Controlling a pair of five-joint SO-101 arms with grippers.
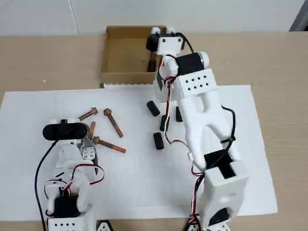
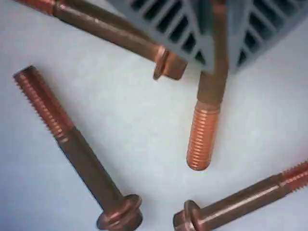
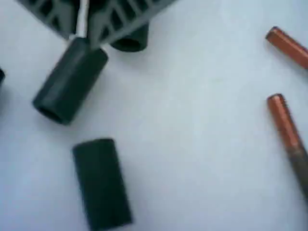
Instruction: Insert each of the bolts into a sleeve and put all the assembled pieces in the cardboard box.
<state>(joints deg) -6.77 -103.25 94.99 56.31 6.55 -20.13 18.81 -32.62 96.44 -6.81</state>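
over the paper [image 1: 134, 187], left fingers [image 2: 168, 19] pinch a bolt [image 2: 207, 110]; right fingers [image 3: 125, 19] sit almost pressed together above a sleeve [image 3: 70, 89]

My gripper [image 3: 82, 39] is hanging over white paper [image 3: 192, 144], its tip sitting right at the end of a black sleeve [image 3: 70, 85] that is lying slantwise. A second sleeve [image 3: 131, 42] is poking out from behind my gripper, a third sleeve [image 3: 102, 185] is lying near the first, and a bolt [image 3: 288, 44] and a second bolt [image 3: 288, 129] are lying well apart from them.
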